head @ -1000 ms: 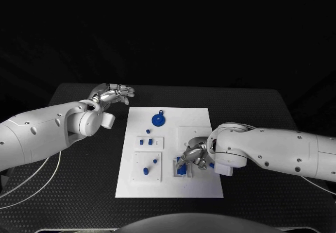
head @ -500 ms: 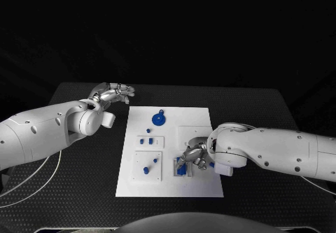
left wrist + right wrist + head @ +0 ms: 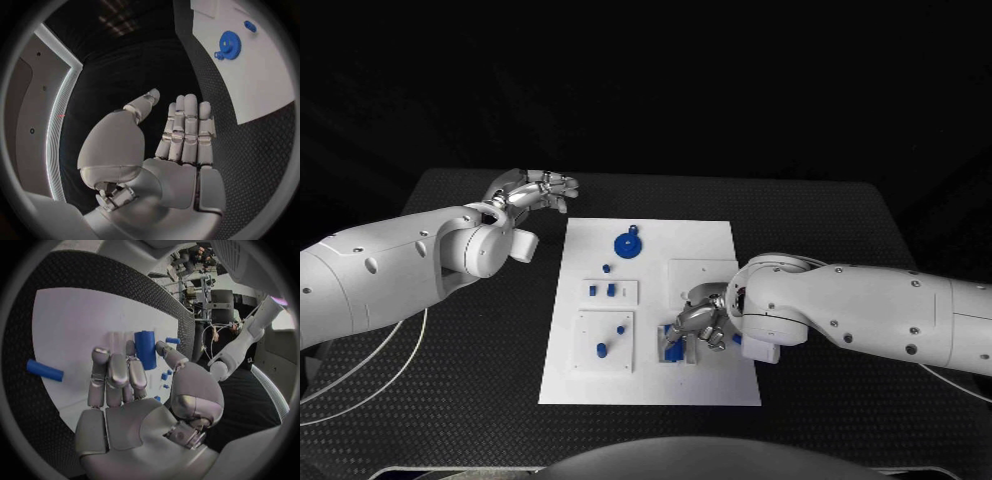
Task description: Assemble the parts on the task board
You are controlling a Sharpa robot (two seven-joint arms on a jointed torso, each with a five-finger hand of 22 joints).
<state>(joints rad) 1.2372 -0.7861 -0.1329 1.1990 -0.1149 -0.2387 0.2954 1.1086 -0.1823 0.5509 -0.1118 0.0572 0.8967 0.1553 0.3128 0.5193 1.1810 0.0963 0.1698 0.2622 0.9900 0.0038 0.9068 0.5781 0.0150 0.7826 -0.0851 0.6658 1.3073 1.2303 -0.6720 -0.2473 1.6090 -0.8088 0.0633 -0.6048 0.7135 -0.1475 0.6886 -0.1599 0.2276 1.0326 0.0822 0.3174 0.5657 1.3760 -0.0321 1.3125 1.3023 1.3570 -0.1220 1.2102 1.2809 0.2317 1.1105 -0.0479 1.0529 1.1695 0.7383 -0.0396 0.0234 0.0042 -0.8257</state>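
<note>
Nothing has moved. Our right hand pinches a blue peg over the task board. Our left hand waits beside it, open, holding nothing. Most parts sit in or on the board's fixtures.

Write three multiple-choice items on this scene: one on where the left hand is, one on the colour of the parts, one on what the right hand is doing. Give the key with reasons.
1. The left hand is
A. off the task board, over the black table
B. on the gear
C. beneath the board

2. The parts are
A. red
B. blue
C. green

3. The right hand is
A. spread wide, far from any part
B. at a blue cylinder, thumb and fingers either side
C. resting off the board

Key: 1 A, the hand is beyond the board's far left corner. 2 B, the gear is blue. 3 B, the right wrist view shows it.
</note>
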